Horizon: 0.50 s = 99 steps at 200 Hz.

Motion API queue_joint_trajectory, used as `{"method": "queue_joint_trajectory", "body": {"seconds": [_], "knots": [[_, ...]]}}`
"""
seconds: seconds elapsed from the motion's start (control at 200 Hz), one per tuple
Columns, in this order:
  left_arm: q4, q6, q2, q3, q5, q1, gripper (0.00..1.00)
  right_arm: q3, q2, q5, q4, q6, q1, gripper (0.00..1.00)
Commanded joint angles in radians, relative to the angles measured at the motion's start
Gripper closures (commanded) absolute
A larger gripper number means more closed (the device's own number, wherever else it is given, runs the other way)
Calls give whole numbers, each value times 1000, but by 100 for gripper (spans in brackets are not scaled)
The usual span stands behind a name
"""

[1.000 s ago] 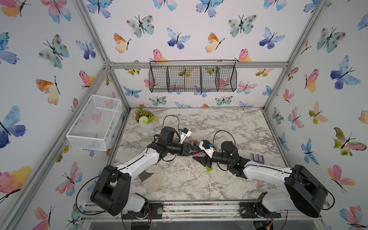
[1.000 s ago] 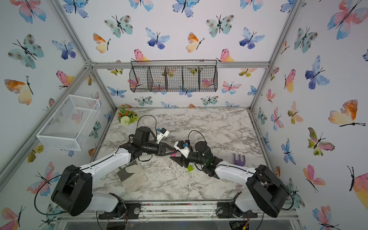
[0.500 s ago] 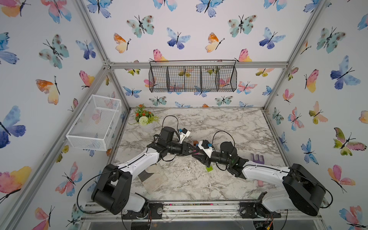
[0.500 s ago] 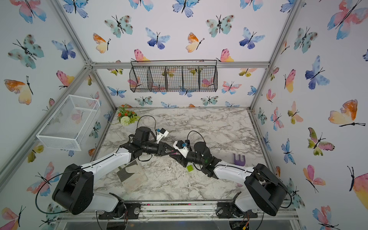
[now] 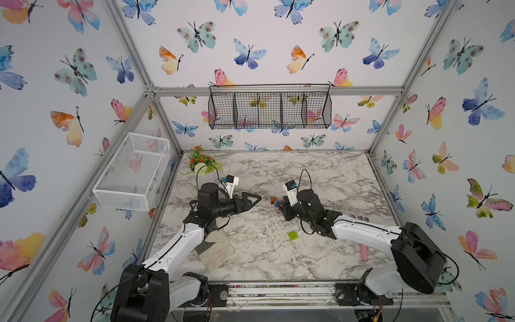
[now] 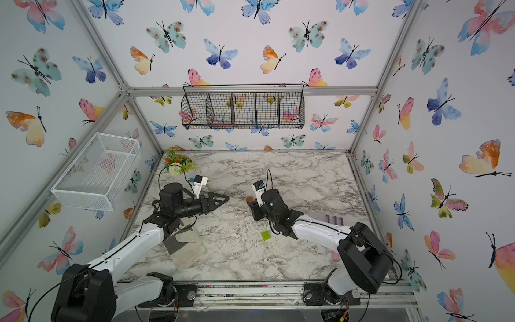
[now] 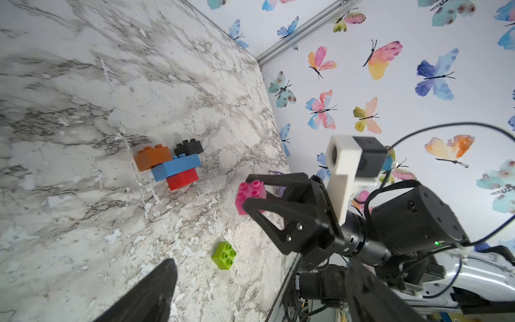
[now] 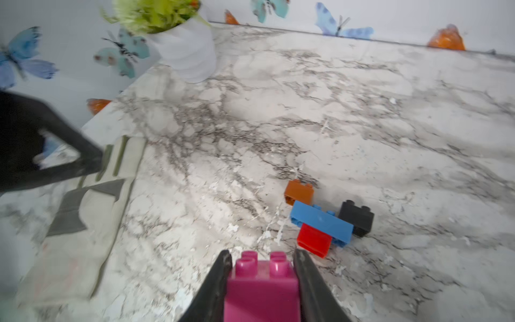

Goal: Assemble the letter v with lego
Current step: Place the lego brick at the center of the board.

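We are holding our left hand [image 5: 255, 198] released, wide open and empty, above the marble counter [image 5: 278, 172]. In the left wrist view its two fingers [image 7: 156, 287] are standing far apart with nothing between them.

Ahead of that hand's fingertips, in the gap between our two hands, the partly built V [image 7: 172, 164] is resting on the counter. Its blue bar [image 7: 177, 166] is sitting in the middle. The orange brick [image 7: 152, 157] is sitting on the end nearer the left hand and the black brick [image 7: 189, 146] on the end nearer the right hand. The red brick [image 7: 182, 178] is joined to the bar's opposite side.

Our right hand [image 8: 262, 259] is clenching the pink brick [image 8: 262, 290] between both fingers. The brick's studs are pointing out past the fingertips toward the V. The red brick is lying just beyond those fingertips and a little to one side, and the pink brick is not touching it.

The lime-green brick [image 7: 223, 255] is lying alone on the counter, studs up. It is back behind the right hand's fingertips, beside its wrist, and well apart from the V in both top views.
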Motion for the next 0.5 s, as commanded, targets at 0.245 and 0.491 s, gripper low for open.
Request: {"method": "queue_joint_trajectory", "body": {"seconds": [0.245,0.491], "knots": [[-191,148,-31,-32,-162,-6,5,363,310,210,-372,171,-89,91],[-202,166,-22,-68,-188,-6,3,367,372,123,-304,144,-177,91]]}}
